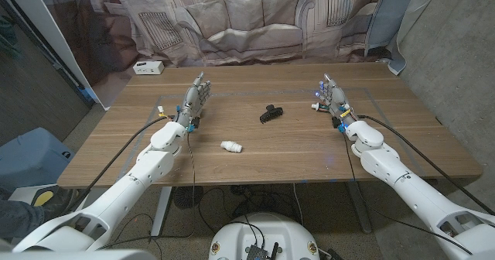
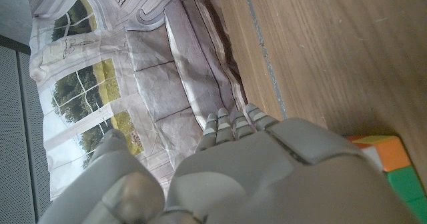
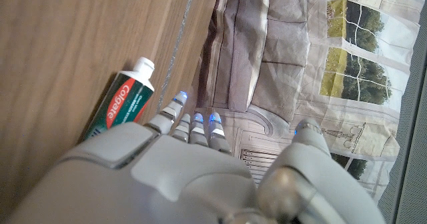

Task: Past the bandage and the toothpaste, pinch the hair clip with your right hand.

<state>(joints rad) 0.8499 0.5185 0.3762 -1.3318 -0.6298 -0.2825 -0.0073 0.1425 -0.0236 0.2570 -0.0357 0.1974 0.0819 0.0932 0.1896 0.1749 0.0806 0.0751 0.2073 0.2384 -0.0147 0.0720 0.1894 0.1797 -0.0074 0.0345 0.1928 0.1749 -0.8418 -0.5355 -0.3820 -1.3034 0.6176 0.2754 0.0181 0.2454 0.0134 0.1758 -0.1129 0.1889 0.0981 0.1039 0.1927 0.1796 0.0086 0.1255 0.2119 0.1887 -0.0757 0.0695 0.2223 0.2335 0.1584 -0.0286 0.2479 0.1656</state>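
**Both hands raised at the far sides of the surface, hair clip lying between them**

Head view: the wooden surface (image 1: 309, 148) carries a black hair clip (image 1: 271, 113) near its middle, well apart from either hand. Nearer the robot, slightly toward its left, lies a small white rolled bandage (image 1: 231, 146), apart from the clip. The left hand (image 1: 196, 97) stands on the left part of the surface with its fingers pointing away from the robot and grasps nothing; its fingers are close together but extended, so it reads as released. The right hand (image 1: 332, 95) stands likewise on the right part, fingers extended, empty. A small red-and-white item at the right hand's inner side is the toothpaste (image 1: 316, 103), just beside that hand. A white box (image 1: 148, 67) sits at the far left corner of the surface. A printed backdrop (image 1: 247, 20) showing a sofa and windows hangs behind the surface.

Right wrist view: the toothpaste tube (image 3: 124, 101), red, green and white with a white cap, lies on the wood just beside the right hand (image 3: 167, 171).

Left wrist view: a multicoloured cube (image 2: 395, 167) with orange and green faces rests on the wood, beside the back of the left hand (image 2: 267, 171).
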